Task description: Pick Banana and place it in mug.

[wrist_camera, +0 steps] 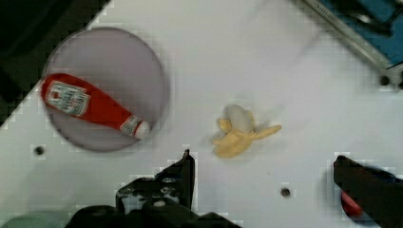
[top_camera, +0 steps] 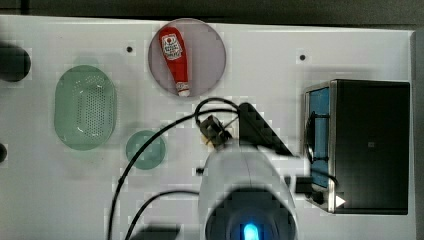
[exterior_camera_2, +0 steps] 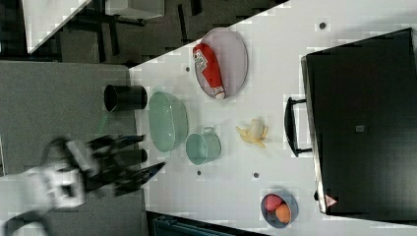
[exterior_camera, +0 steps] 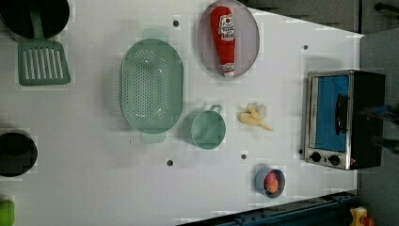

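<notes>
The banana (exterior_camera: 254, 117) is pale yellow and partly peeled, and lies on the white table between the mug and the toaster oven; it is also seen as banana (exterior_camera_2: 253, 132) and banana (wrist_camera: 240, 133). The teal mug (exterior_camera: 207, 129) stands upright and empty beside the colander, handle toward the plate, mug (top_camera: 145, 149), mug (exterior_camera_2: 202, 147). My gripper (wrist_camera: 264, 158) hangs open above the table, its two dark fingers spread wide with nothing between them and the banana just ahead of them. In the top view my arm (top_camera: 245, 175) covers the banana.
A ketchup bottle (exterior_camera: 225, 40) lies on a grey plate (exterior_camera: 249, 28). The pale green colander (exterior_camera: 151, 92) sits beside the mug. A toaster oven (exterior_camera: 341, 120) stands at the left view's right. A small bowl (exterior_camera: 270, 181) holds red and orange fruit. A spatula (exterior_camera: 43, 61) lies far left.
</notes>
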`<control>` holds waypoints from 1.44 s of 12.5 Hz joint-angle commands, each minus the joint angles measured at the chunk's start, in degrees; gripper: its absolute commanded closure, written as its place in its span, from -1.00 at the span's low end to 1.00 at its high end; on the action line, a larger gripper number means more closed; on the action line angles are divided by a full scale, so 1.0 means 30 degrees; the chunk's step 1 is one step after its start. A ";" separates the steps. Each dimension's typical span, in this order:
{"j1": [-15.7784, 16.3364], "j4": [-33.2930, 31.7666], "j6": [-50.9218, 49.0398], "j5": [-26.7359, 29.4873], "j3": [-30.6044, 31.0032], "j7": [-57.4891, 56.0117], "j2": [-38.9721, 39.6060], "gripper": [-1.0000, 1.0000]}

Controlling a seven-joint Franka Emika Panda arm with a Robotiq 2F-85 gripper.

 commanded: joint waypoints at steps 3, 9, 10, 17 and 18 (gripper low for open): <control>-0.0132 -0.4114 0.6034 0.0062 -0.0154 -0.0183 0.4575 -1.00; -0.0144 -0.5280 1.1592 0.0166 -0.0292 -0.0183 0.9801 -1.00; -0.0144 -0.5279 1.2137 0.0218 -0.0292 -0.0182 1.0582 -1.00; -0.0146 -0.5254 1.5979 0.0221 -0.0108 -0.0182 1.4075 -0.92; -0.0147 -0.5218 1.6054 0.0224 -0.0074 -0.0180 1.4200 -0.66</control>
